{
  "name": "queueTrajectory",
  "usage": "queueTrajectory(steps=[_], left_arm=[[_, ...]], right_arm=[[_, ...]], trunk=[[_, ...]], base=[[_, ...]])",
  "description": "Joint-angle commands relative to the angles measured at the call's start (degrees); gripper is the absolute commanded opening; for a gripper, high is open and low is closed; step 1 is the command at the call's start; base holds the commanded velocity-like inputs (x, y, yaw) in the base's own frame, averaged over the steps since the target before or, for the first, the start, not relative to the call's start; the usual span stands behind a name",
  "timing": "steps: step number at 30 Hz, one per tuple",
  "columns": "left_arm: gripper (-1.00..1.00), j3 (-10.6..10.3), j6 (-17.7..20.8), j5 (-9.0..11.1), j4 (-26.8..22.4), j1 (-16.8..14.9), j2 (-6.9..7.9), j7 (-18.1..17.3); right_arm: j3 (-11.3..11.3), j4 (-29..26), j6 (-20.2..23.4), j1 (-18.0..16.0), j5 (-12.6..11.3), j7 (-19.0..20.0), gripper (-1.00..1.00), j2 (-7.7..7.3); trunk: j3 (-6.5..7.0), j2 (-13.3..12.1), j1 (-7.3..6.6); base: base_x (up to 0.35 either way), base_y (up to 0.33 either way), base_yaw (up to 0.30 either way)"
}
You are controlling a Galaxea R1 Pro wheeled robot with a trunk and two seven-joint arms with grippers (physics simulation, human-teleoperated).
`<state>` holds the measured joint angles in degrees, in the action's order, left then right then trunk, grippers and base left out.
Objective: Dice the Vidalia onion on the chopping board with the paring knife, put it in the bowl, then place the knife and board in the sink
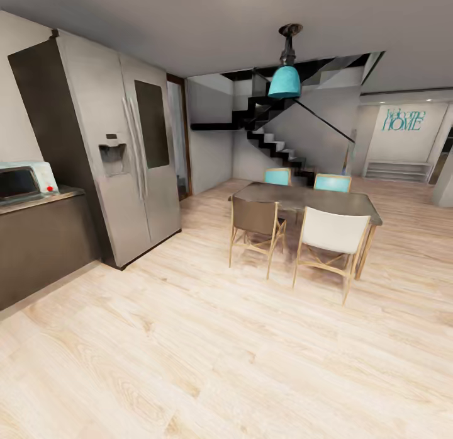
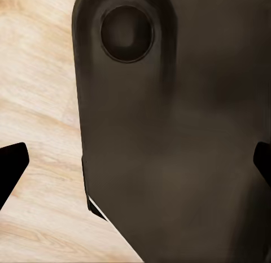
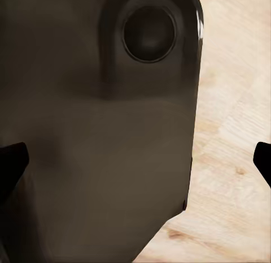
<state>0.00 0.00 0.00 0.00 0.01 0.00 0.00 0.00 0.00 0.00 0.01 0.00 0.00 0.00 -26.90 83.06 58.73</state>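
A: Head view, entry. Pale wood floor runs across the room. A steel double-door fridge stands at left, against a dark worktop carrying a microwave.

B: Middle of the room?

A: A dining table with four chairs: a brown one and a white one on the near side, two teal ones behind. A teal pendant lamp hangs above. A dark staircase rises behind; the far wall bears a "HOME" sign.

B: Onion, sink, board, knife?

A: I cannot place any of them from these views.

B: Pincers?

A: Left pincer: dark fingertips at opposite frame edges, spread wide, nothing between. Right pincer: the same, spread and empty. Each faces a dark rounded body, probably robot housing, over the floor; too close to be sure.
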Motion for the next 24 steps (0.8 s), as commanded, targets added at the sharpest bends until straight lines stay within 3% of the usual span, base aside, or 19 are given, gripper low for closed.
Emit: queueTrajectory(steps=[1,9,24], left_arm=[[1.0,0.0,0.0,0.0,0.0,0.0,0.0,0.0],[1.0,0.1,-0.1,0.3,0.5,0.1,0.16,-0.7],[1.0,0.1,-0.1,0.3,0.4,0.1,0.48,-0.7]], right_arm=[[0.0,0.0,0.0,0.0,0.0,0.0,1.0,0.0],[0.1,-1.4,-0.1,1.2,0.1,-0.1,1.0,2.32],[0.0,-1.5,-3.6,1.2,0.1,-0.1,1.0,2.46]], trunk=[[-0.03,0.0,0.0],[-0.03,0.0,0.0],[-0.03,0.0,0.0]], base=[[0.0,0.0,0.0],[0.0,0.0,0.0],[0.0,0.0,0.0]])
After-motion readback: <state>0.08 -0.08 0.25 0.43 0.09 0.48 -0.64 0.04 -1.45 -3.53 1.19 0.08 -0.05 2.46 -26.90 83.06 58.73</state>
